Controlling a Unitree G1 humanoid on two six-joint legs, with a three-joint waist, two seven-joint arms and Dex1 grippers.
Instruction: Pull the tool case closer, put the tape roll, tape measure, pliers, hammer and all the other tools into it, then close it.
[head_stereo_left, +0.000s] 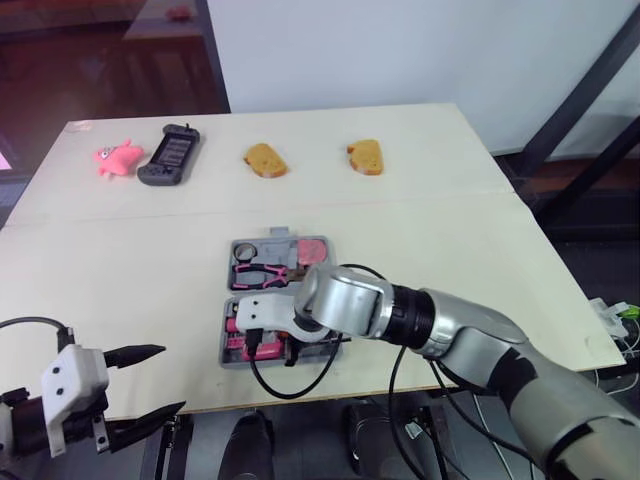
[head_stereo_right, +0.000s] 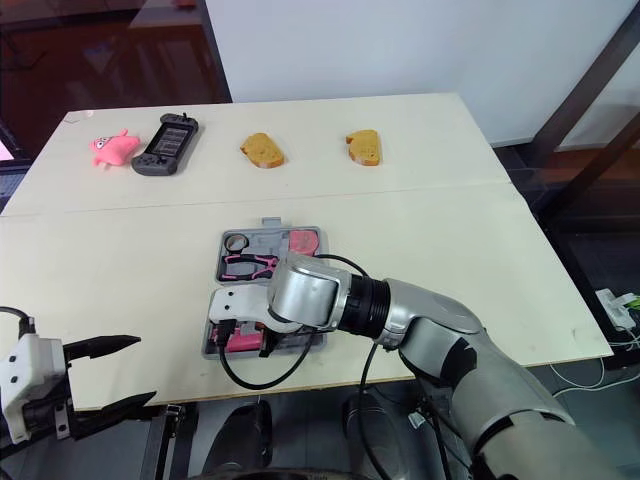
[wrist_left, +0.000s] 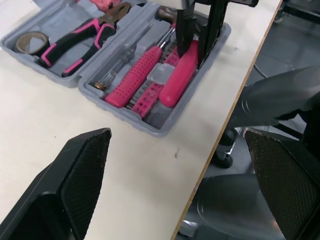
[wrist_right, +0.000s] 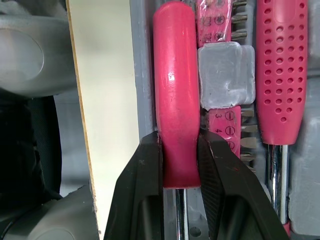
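At the far left, the left gripper (head_stereo_left: 172, 378) hung off the front edge of the pale worktop (head_stereo_left: 120, 260), its fingers (wrist_left: 85, 165) spread wide and holding nothing. Along the far side of the worktop lay a pink toy (head_stereo_left: 117, 158) and, just beside it, a dark handheld console (head_stereo_left: 170, 155).

The grey tool case (head_stereo_left: 236, 246) lay open and flat near the front edge, about mid-worktop, its two moulded halves side by side. The far half held a tape roll (head_stereo_right: 236, 242), pliers (head_stereo_left: 262, 274) with pink-and-black handles, and a pink squarish tool (head_stereo_left: 312, 248). The near half held a hammer with a dotted pink grip (wrist_left: 135, 75), a row of pink bit holders (wrist_left: 145, 97) and, nearest the worktop edge, a smooth pink handle (wrist_right: 176, 90) on a metal shaft.

The right gripper (wrist_right: 180, 140) reached down into that near half, its fingers (wrist_right: 145, 180) clamped on either side of the smooth pink handle near its shaft end.

Further right, on the far side, sat two bread slices (head_stereo_left: 265, 160) (head_stereo_left: 366, 157), well apart from the case.
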